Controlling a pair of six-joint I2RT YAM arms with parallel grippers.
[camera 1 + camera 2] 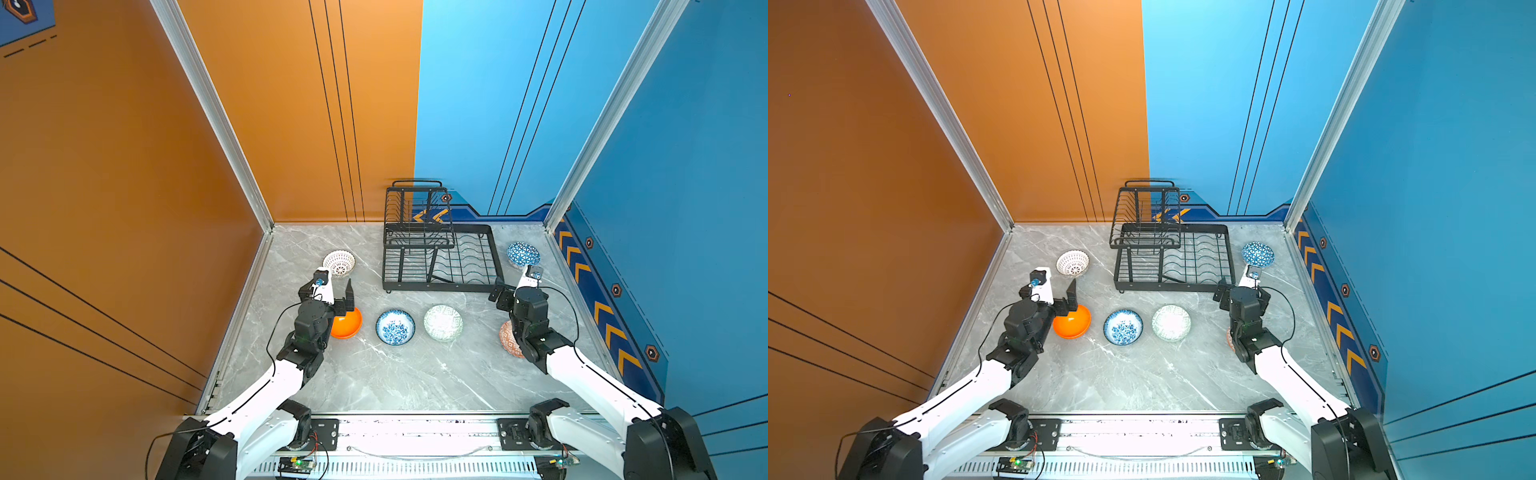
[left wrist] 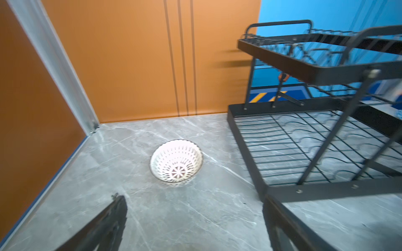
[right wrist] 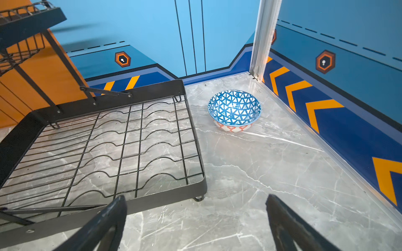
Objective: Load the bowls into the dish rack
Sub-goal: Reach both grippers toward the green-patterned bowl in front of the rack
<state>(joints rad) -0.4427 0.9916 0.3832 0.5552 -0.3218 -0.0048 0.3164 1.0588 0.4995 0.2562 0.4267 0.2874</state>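
Beside the dish rack (image 1: 440,286), the left gripper (image 2: 192,196) and right gripper (image 3: 195,196) both hang wide open, holding nothing.

the dish rack (image 1: 440,286) is black wire and flat metal strip, matt all over. the table (image 1: 374,374) looks like smooth grey veined stone with a faint sheen. the plain orange bowl (image 1: 349,326) is glossy; the blue triangle bowl (image 3: 234,108) and the lattice bowl (image 2: 176,162) look like glazed ceramic. the corner posts (image 1: 219,124) are pale brushed metal.
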